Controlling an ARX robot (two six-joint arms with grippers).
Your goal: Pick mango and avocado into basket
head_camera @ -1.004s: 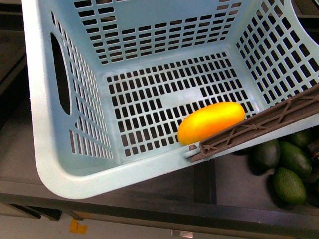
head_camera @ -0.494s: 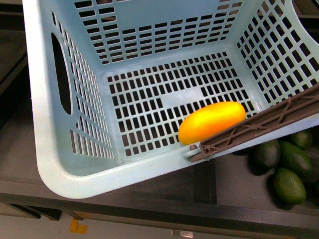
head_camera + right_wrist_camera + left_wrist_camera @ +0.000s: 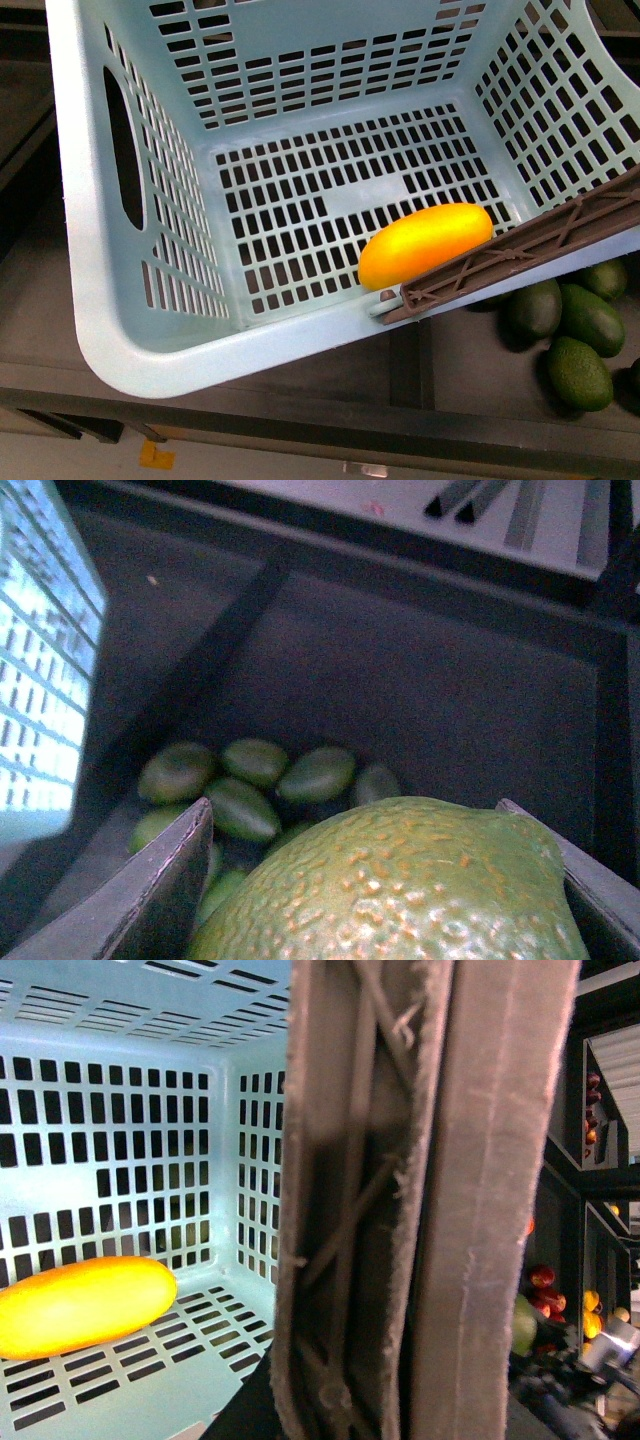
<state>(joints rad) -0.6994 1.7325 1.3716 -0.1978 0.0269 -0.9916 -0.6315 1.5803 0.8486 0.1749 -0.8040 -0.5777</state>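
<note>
Within the right hand [image 3: 356, 818], the avocado [image 3: 400, 890] shows cropped.

pebbly green avocado [image 3: 400, 890] between both fingers [image 3: 165, 885]

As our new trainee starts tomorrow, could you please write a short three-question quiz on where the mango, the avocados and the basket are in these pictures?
1. True or false: the mango lies on the floor of the basket.
2. What does the right gripper hold? A: a pear. B: an avocado. C: nothing.
3. Fill in: in the front view, the loose avocados lie ___ the basket.
Key: 1 true; 2 B; 3 outside.
</note>
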